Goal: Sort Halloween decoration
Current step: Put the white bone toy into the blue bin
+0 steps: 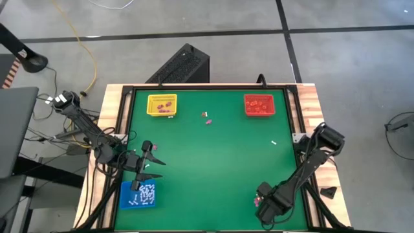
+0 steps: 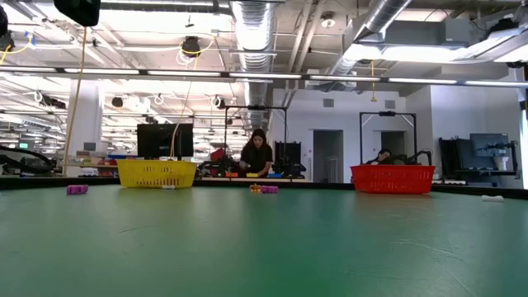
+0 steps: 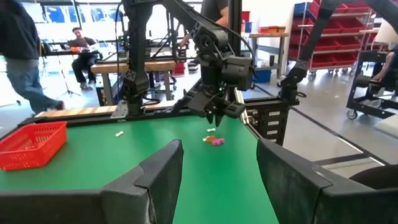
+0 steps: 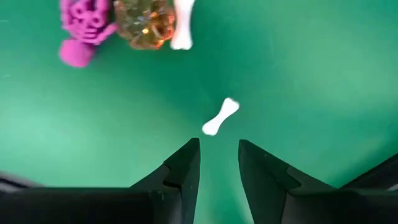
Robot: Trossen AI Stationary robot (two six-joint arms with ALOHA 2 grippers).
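While moving low over the table (image 1: 213, 162) at 5 o'clock, clamped on nothing: right gripper (image 4: 219, 144), fingers apart by a narrow gap, bare green between them. Just ahead of the tips, not touching them, one white bone (image 4: 221, 117) lying flat. Farther ahead, a tight cluster of three: purple skull (image 4: 84, 31), orange glitter ball (image 4: 144, 25) and second white bone (image 4: 182, 28), the ball touching both neighbours.

Halloween decoration (image 1: 207, 118) spread over several spots. Near the middle, toward 12 o'clock, a small pink and orange group loose on the green. Toward 3 o'clock, a lone white piece (image 1: 273, 142), well apart from everything else. Seen from the low view, a single purple trinket (image 2: 77, 190) on the table near the yellow tray (image 1: 162, 105).

Trays at three corners: yellow at 11 o'clock with dark purple-pink bits inside; red tray (image 1: 259, 105) at 1 o'clock with orange-red bits inside; blue tray (image 1: 126, 199) at 7 o'clock with a heap of white sticks (image 1: 147, 192).

At 8 o'clock, just past the blue tray's far edge: left gripper (image 1: 147, 162), fingers spread wide, nothing between them.

Beyond the table, far back in the room, a person (image 2: 256, 153) at a bench.
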